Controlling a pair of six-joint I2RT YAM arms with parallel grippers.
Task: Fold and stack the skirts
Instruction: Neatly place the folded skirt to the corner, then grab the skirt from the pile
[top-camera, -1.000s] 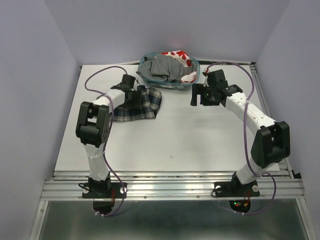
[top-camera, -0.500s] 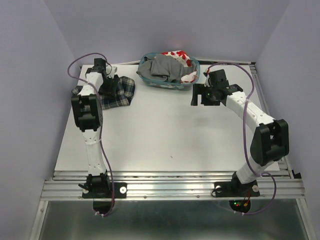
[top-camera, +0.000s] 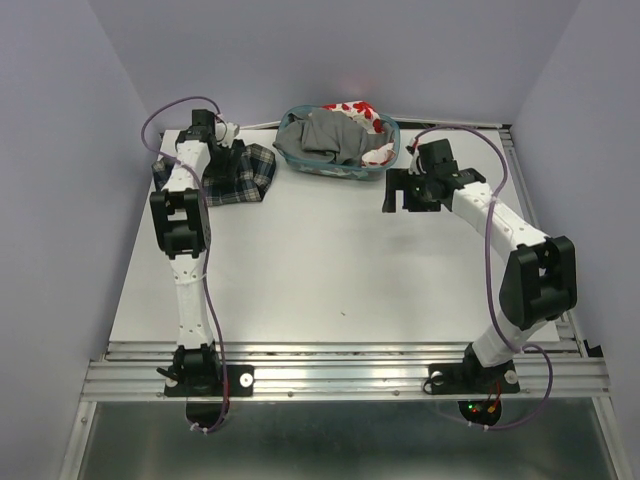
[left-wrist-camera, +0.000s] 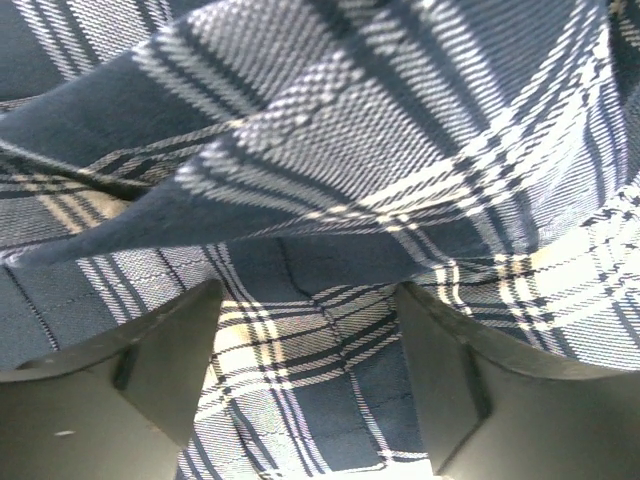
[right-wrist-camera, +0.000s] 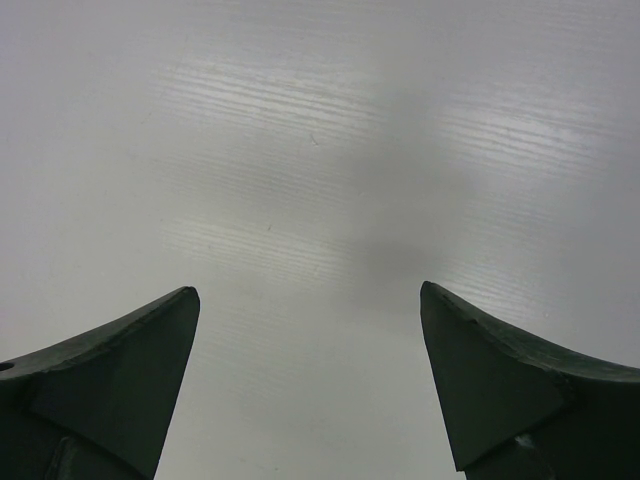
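— Since a second ago the left arm (top-camera: 180, 220) has swung out to the far left corner of the table (top-camera: 330, 270), and the plaid skirt (top-camera: 240, 172) has travelled there with it. The right arm (top-camera: 500, 225) is almost where it was.
— How does this skirt look now?
— It is navy and white plaid with some pale yellowish-green lines. It is crumpled, not folded, and lies as a loose heap partly under the left arm. One dark corner sticks out on the other side of the arm. From the left wrist I see a thick fold rising just in front of the fingers.
— Does the left gripper (left-wrist-camera: 308, 300) hold it?
— Its jaws stand wide apart. The cloth shows between and beyond them, and I see no pinch.
— And the other skirts?
— Both are in the teal basket (top-camera: 340, 172) at the far edge. The grey skirt (top-camera: 325, 135) is rumpled on top, and the white skirt with red blotches (top-camera: 355, 108) is behind it and at its right.
— The right gripper (right-wrist-camera: 310, 300)?
— Jaws wide apart over bare table, nothing between them, near the basket's right end.
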